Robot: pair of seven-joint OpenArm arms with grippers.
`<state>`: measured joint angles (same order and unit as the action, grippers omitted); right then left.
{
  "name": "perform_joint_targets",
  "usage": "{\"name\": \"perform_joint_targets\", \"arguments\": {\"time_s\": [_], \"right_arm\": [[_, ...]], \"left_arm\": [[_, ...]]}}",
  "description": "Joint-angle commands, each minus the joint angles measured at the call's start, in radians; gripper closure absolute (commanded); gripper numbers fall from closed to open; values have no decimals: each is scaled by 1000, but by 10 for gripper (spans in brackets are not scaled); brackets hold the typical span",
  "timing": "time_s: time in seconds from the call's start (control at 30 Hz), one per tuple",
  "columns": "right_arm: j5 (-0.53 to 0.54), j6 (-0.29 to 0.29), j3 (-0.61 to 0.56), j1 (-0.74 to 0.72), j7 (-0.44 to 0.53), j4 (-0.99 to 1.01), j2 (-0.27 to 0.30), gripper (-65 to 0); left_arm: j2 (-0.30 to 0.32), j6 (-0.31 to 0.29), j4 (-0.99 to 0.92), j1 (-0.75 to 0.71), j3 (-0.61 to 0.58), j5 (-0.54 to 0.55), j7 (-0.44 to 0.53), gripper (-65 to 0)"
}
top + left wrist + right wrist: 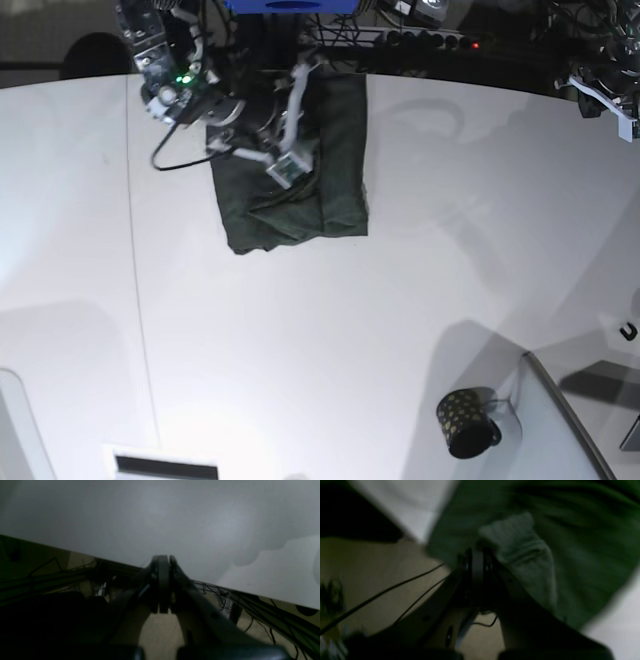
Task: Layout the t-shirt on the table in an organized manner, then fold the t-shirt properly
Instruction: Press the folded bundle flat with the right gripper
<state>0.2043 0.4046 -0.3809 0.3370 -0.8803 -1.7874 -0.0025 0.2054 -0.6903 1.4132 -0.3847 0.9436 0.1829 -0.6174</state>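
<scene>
White worktop fills most of the base view, smooth, with a thin dark seam line down its left part, a curved far edge backed by dark cabling, a gold-dotted mug beside a grey panel at the near right. The t-shirt, dark green, lies bunched at the far edge, where the right gripper has its jaws pinched on a pale fold of it. The left gripper hangs over bare worktop, jaws pressed together.
</scene>
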Motion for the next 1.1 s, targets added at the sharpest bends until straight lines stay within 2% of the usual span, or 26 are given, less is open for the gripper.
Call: {"name": "perform_joint_targets", "arguments": {"time_s": [0.0,0.23,0.4,0.47,0.53,0.7,0.73,0.8,0.87,0.97,1.07], "right_arm": [[8,12,-23,-5,20,-15,-3,-2],[-4,12,-71,-25,10,1,11,-2],[1,14,-214,-95,-86,-24,77,-3],[1,12,-234,-106,-132,-82,89,-8],[1,12,-234,-112,-175,-133,91,-56],[1,12,-232,-126,-215,-188,86,-260],[1,12,-232,-126,-216,-188,86,-285],[1,7,-229,-126,-210,-188,86,-291],[-3,6,-188,-137,-179,-187,86,-291],[-3,6,-37,-144,-83,-144,81,-294],[-1,6,119,-191,-52,-35,34,-299]], "left_arm": [[21,-8,13,-1,7,8,18,0],[24,-8,4,-3,7,0,20,0],[25,-8,4,-1,7,0,20,0],[25,-8,4,-1,7,0,20,0],[25,-8,4,-1,7,0,20,0],[25,-8,-5,-3,7,-1,20,0],[25,-8,-8,-3,7,-1,20,0],[25,-8,-10,-3,8,-1,20,0],[25,-8,-10,-4,12,-1,21,0],[25,-8,-10,-4,13,-1,21,0],[25,-8,-10,-4,13,-1,21,0]]}}
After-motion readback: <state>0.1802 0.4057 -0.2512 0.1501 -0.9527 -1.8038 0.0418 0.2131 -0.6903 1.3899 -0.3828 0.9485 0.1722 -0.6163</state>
